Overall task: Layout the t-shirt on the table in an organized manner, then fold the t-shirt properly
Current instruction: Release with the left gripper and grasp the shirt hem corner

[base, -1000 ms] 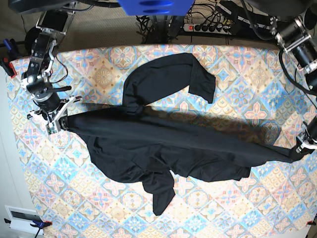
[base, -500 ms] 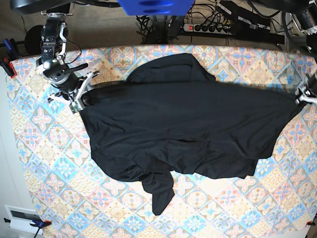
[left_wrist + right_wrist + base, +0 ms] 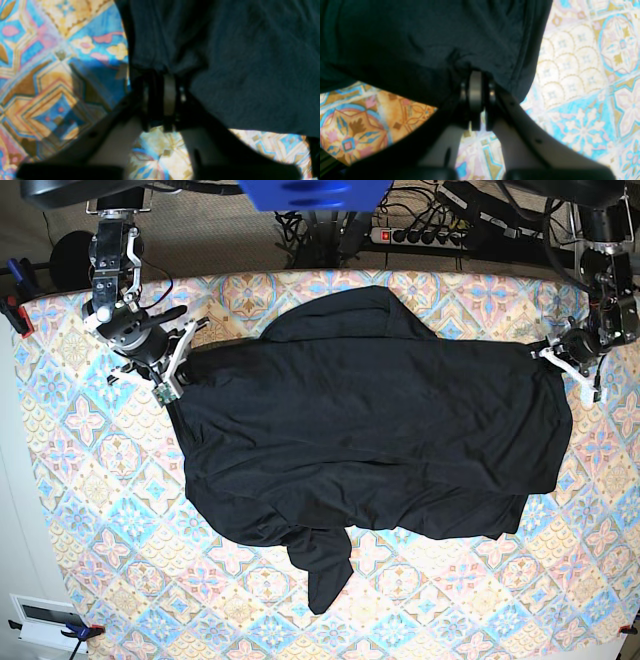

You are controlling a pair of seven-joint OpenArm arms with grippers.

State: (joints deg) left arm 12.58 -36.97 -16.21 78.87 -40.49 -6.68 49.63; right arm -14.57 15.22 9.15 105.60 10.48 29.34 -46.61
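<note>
T-shirt (image 3: 360,430), plain black, lies spread wide over the middle of the bench (image 3: 80,480), one sleeve reaching toward the near edge and a rounded fold bulging toward the far edge. Right end effector (image 3: 168,375), near the far left corner in the base view, is clenched on a corner of the fabric, its fingers (image 3: 476,90) pinched tight on the hem. Left end effector (image 3: 572,365), near the far right corner, sits at the opposite corner; cloth bunches at its fingers (image 3: 170,97), but I cannot tell whether they are gripping it.
</note>
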